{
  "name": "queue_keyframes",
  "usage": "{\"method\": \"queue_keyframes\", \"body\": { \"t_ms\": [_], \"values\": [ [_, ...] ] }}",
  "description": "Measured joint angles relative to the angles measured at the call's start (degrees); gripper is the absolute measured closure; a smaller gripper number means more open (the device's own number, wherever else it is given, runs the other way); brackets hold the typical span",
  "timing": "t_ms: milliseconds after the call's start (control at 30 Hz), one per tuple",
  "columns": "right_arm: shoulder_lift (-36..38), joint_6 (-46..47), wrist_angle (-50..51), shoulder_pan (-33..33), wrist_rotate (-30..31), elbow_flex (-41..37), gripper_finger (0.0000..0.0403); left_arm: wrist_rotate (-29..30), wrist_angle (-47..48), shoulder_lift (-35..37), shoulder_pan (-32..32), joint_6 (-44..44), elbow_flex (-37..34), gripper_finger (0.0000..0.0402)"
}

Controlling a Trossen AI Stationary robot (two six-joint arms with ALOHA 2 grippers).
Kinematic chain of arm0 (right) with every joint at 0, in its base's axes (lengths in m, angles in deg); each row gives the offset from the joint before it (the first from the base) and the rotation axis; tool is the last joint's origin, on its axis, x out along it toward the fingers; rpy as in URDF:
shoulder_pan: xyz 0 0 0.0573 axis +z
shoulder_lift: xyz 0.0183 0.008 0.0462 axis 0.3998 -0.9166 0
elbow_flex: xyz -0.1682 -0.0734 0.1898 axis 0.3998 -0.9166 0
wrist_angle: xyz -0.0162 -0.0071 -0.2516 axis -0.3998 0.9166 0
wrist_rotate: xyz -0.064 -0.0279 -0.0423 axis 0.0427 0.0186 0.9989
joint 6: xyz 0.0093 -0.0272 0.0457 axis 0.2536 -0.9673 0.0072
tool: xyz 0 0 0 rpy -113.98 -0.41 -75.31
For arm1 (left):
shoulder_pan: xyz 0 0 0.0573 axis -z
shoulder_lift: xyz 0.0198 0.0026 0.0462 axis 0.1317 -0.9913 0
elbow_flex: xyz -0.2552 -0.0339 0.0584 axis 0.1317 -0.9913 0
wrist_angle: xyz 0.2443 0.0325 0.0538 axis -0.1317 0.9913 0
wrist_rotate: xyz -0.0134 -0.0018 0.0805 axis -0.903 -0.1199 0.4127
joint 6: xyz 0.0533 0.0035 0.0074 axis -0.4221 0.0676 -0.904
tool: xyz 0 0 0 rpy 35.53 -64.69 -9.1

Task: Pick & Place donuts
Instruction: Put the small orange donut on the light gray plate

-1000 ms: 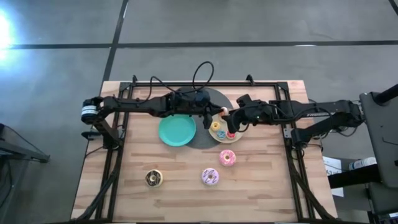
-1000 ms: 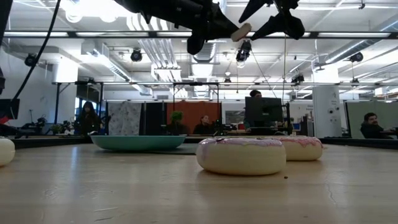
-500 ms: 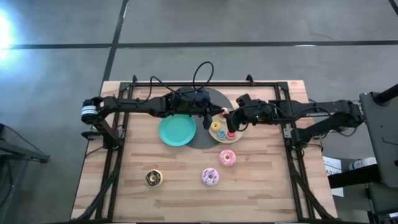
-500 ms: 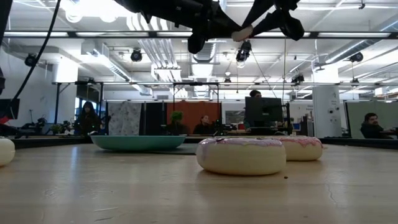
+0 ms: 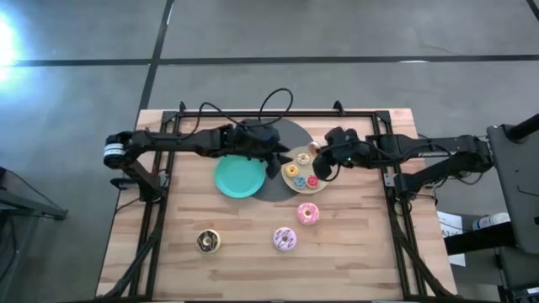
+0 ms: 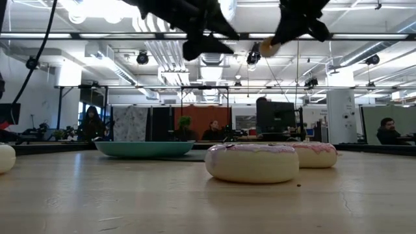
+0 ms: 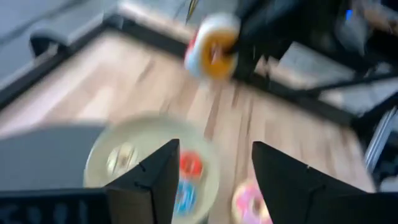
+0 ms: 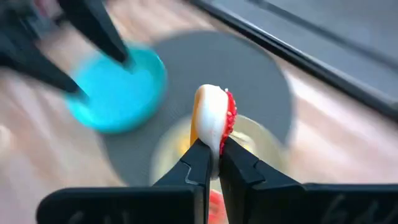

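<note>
A tiny red-and-orange donut [image 8: 213, 118] is in the air over the beige plate [image 5: 289, 156], with my right gripper [image 8: 211, 152] shut on it; the left wrist view shows its ring face [image 7: 213, 45]. My left gripper [image 7: 214, 149] stands open just left of it, over the grey mat [image 5: 278, 135], and touches nothing. Yellow [image 5: 293, 169], blue [image 5: 297, 180] and red [image 5: 312, 180] tiny donuts lie on the beige plate. The pink [image 5: 308, 213], lilac [image 5: 285, 240] and chocolate [image 5: 208, 241] donuts lie flat on the wood nearer the front. My right gripper pinches the tiny red-and-orange donut by one side of its ring [image 8: 211, 140], one finger on the red sprinkled face and one on the orange face. The fingers come from the table's right, slanting down. The donut stands on edge beyond the fingertips, lifted clear of the plate.
A teal plate [image 5: 240, 177] sits left of the beige one, partly on the grey mat. Black rails [image 5: 253, 113] frame the table's far edge and sides. People sit at desks in the room beyond the table [image 6: 214, 130].
My right gripper has shut on the tiny red-and-orange donut, and my left gripper has opened and let go of it. The left gripper has drawn back toward the table's left; the right has carried the donut a little toward the right, still in the air.
</note>
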Motion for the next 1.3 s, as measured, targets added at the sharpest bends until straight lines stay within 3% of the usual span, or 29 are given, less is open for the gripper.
{"method": "queue_keyframes", "body": {
  "t_ms": [167,300,500,767,867,1133,1300],
  "values": [
    [-4.18,-13.78,9.54,0.02,0.07,-0.25,0.0389,0.00,12.23,2.96,0.66,-0.72,-0.29,0.0218],
    [-10.72,-25.28,9.97,0.20,-0.52,-1.08,0.0389,1.23,14.66,5.75,1.98,1.09,-3.84,0.0219],
    [-18.27,-34.20,5.87,0.65,1.23,-3.46,0.0390,7.83,10.86,11.87,5.35,7.10,-13.66,0.0219],
    [-25.76,-33.47,5.65,-3.51,-0.30,-5.40,0.0390,12.27,-1.18,20.71,7.45,15.77,-27.92,0.0219],
    [-29.31,-34.06,6.37,-5.78,-3.59,-5.39,0.0390,12.83,-2.72,23.12,7.45,17.52,-31.11,0.0219],
    [-33.65,-33.99,8.31,-6.74,-4.38,-3.29,0.0386,14.25,-3.42,26.62,7.45,18.61,-33.46,0.0219],
    [-31.91,-33.49,8.98,-6.75,-7.70,-0.81,0.0349,14.41,-3.37,26.71,7.43,17.67,-33.48,0.0219]
  ]
}}
